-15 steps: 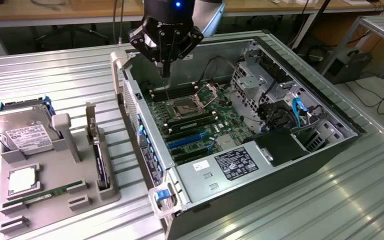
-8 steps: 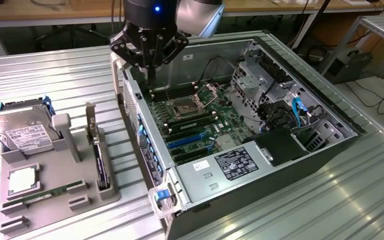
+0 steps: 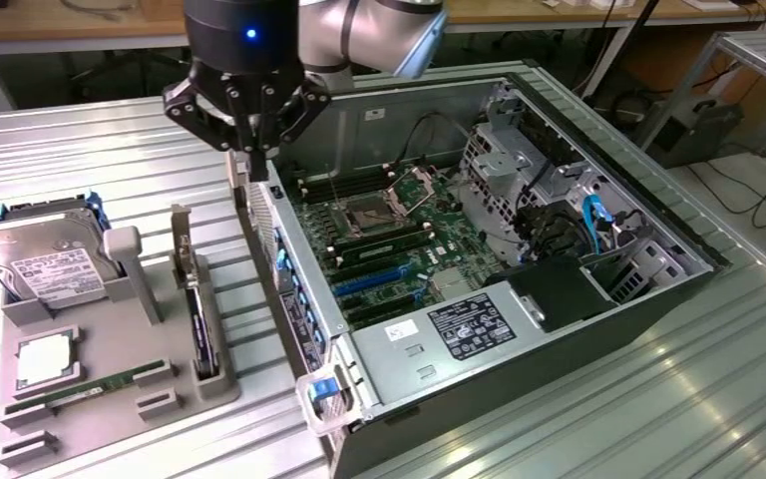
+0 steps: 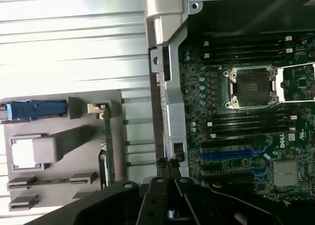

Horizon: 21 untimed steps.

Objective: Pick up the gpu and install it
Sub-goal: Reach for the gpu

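Possibly the gripper (image 3: 256, 148), jaws pinched together, clips the case wall (image 3: 274, 249) instead of reaching the gpu (image 3: 199, 324).

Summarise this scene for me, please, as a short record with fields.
gripper: hovering above the computer case's wall on the tray side
gpu: standing on edge in a slot of the gray tray, apart from the gripper
tray's other contents: hard drive, memory stick
tray position: at the exterior view's left of the case
case: open, motherboard exposed
task state: gpu not yet picked up
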Available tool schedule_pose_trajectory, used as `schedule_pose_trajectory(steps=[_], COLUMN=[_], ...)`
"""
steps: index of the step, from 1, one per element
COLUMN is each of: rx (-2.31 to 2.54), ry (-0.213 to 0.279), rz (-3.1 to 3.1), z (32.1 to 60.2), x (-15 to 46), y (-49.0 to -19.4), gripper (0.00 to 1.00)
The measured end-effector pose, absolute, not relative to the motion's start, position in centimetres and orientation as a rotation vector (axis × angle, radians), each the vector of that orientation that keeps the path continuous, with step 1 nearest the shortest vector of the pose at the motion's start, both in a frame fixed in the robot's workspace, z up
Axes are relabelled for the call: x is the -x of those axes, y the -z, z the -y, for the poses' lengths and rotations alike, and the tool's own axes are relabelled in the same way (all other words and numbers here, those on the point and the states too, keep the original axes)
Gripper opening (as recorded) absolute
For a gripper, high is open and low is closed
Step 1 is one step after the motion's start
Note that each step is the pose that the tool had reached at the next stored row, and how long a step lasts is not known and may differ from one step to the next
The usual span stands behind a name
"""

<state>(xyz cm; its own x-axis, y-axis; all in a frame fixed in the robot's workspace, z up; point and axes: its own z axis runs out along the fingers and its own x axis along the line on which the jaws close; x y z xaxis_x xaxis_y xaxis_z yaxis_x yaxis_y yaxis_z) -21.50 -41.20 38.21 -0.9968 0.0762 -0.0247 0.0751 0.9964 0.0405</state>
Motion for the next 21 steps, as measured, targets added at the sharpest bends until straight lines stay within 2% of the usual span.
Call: schedule_pose_trajectory(steps=[12,21], rx=[-0.118,-0.118], ry=[-0.046,-0.027], rz=[-3.113,-3.121], z=[41.8,43.2], x=[26.4,28.8], y=[-37.0,-35.6], gripper=[0.11,0.11])
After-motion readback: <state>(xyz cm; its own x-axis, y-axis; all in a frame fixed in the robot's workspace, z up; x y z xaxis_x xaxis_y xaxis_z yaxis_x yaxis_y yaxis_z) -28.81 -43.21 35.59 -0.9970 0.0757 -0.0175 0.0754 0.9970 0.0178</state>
